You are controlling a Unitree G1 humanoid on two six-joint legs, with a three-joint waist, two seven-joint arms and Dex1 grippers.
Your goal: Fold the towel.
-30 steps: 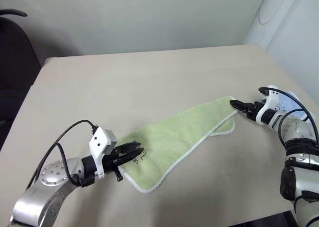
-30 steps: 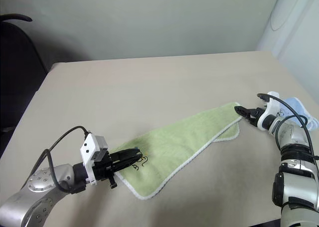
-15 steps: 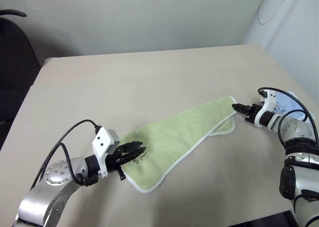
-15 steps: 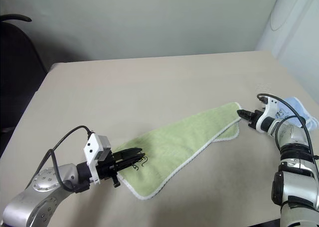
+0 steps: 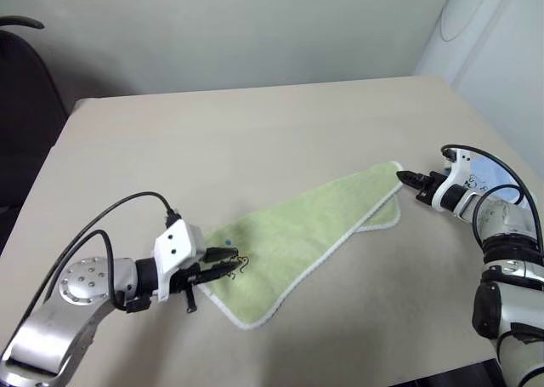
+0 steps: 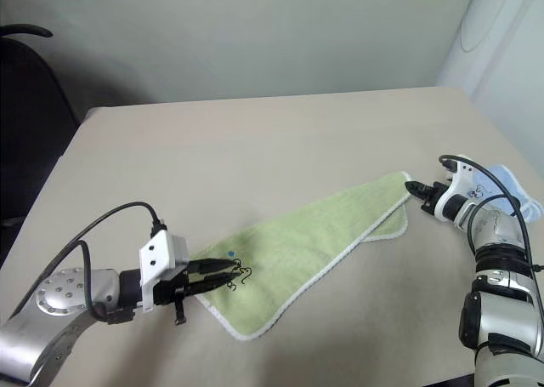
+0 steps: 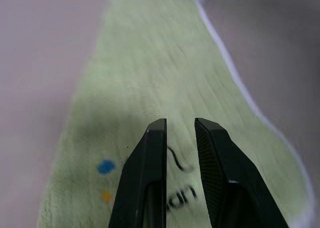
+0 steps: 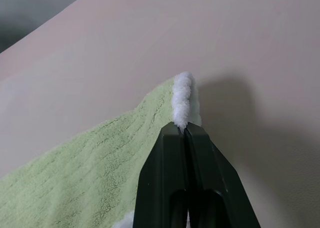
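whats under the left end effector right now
Beneath the left end effector lies the towel, at the end with its dark embroidered motif and blue dot. The fingers cover part of the motif. The table beneath that end is hidden by the cloth.

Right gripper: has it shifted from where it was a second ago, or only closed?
No. The right gripper sits at the same far corner of the towel as before; its fingers have only closed, and now pinch the white edging there.
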